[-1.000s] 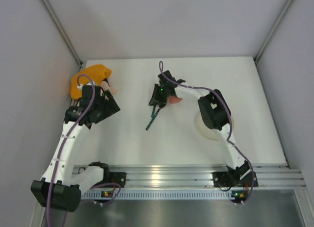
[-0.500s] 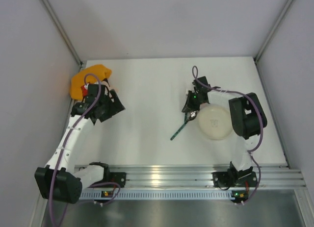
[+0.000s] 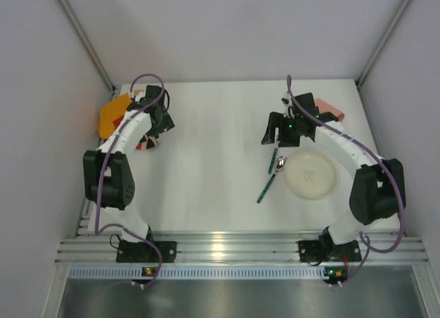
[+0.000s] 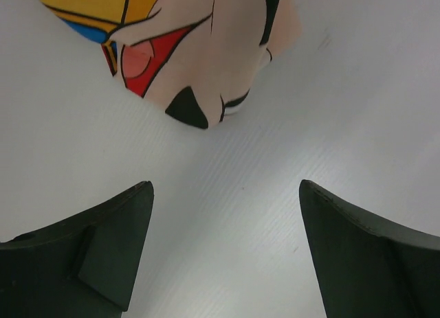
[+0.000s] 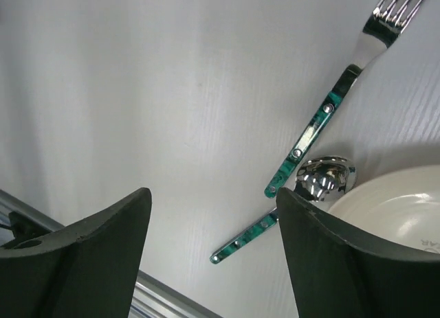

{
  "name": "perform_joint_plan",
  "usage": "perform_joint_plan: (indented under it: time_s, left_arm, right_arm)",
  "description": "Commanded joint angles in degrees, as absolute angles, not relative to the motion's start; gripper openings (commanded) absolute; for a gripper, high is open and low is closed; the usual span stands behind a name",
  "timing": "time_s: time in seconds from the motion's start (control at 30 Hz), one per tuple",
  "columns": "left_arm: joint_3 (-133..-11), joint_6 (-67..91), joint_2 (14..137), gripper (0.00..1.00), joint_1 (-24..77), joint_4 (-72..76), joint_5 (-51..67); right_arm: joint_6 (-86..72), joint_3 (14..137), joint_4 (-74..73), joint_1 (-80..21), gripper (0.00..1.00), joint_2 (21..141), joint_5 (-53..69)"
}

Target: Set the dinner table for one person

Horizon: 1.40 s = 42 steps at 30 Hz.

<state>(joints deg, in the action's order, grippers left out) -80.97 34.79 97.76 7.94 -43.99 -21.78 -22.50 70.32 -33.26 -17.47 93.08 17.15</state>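
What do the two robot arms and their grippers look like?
The left arm and right arm have white links, black joint housings and a purple cable each. The left gripper and right gripper each have two matte black wedge-shaped fingers.

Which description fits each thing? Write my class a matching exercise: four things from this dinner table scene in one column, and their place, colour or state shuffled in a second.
Things
1. plate
2. spoon
3. Mickey Mouse placemat
4. left gripper

Descriptions
A. orange, at the dinner table's far left edge
B. open, holding nothing
C. cream and round, right of the fork
D. green handle, bowl beside the plate's rim

Pairs: 1-C, 2-D, 3-A, 4-B
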Motion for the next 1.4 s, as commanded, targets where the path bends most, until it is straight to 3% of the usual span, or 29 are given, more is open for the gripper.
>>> perform_joint_plan:
  time_s: [0.0,0.2,0.23,0.3,0.33,0.37,0.5,0.53,0.77,0.9,0.93,1.0,1.03,1.2,1.37]
  left_arm:
    - [-88.5,33.9,105.0,0.92,6.2,-41.2,-27.7]
    - [-102.9,29.4,119.8,0.89,4.4,-42.6,-30.8]
    - [-104.6,29.2,121.4,0.76,3.4,-43.3,-30.8]
    - [-108.3,28.9,124.6,0.42,1.9,-44.3,-28.8]
    - [-109.3,28.7,125.2,0.06,1.4,-44.4,-27.4]
    - [-110.0,28.1,125.4,0.0,1.1,-44.2,-25.2]
    - [-110.4,24.6,122.3,0.0,1.4,-41.0,-9.4]
    - [-109.8,23.3,120.9,0.0,1.8,-38.8,-0.2]
    - [-95.7,20.3,97.1,0.0,4.8,-20.8,31.3]
    - [-86.2,16.9,88.0,0.0,3.7,-22.6,25.2]
    - [-84.0,16.1,86.7,0.03,3.2,-23.2,24.2]
    - [-78.9,16.3,84.7,0.4,2.1,-27.3,18.1]
    - [-77.9,16.5,84.9,0.98,1.8,-29.8,16.2]
    - [-74.6,21.1,91.5,0.99,1.4,-41.6,10.6]
    - [-70.8,25.7,87.9,0.99,1.8,-39.1,12.6]
  right_arm:
    - [-19.6,74.1,-37.4,-18.0,0.74,86.6,19.6]
    - [-19.2,74.7,-41.6,-18.0,0.76,83.3,18.5]
    - [-19.3,74.8,-41.9,-17.9,0.76,83.3,18.1]
    - [-19.8,74.8,-42.1,-17.9,0.76,83.5,17.7]
    - [-19.9,74.9,-42.1,-17.9,0.76,83.9,17.3]
    - [-19.9,75.0,-42.3,-17.9,0.75,84.2,17.1]
    - [-19.7,75.3,-42.4,-17.8,0.75,85.3,16.0]
    - [-19.6,75.2,-42.4,-17.8,0.75,85.4,15.4]
    - [-19.1,75.8,-42.3,-17.7,0.74,86.0,15.3]
    - [-18.8,77.1,-42.3,-17.7,0.74,87.6,16.7]
    - [-18.8,77.3,-42.2,-17.8,0.74,88.3,17.3]
    - [-18.9,78.1,-42.2,-17.7,0.74,89.6,18.4]
    - [-18.9,78.5,-42.2,-18.0,0.74,89.9,18.8]
    - [-18.3,81.6,-43.2,-18.9,0.78,91.9,20.0]
    - [-18.9,83.7,-43.8,-19.9,0.8,93.5,20.7]
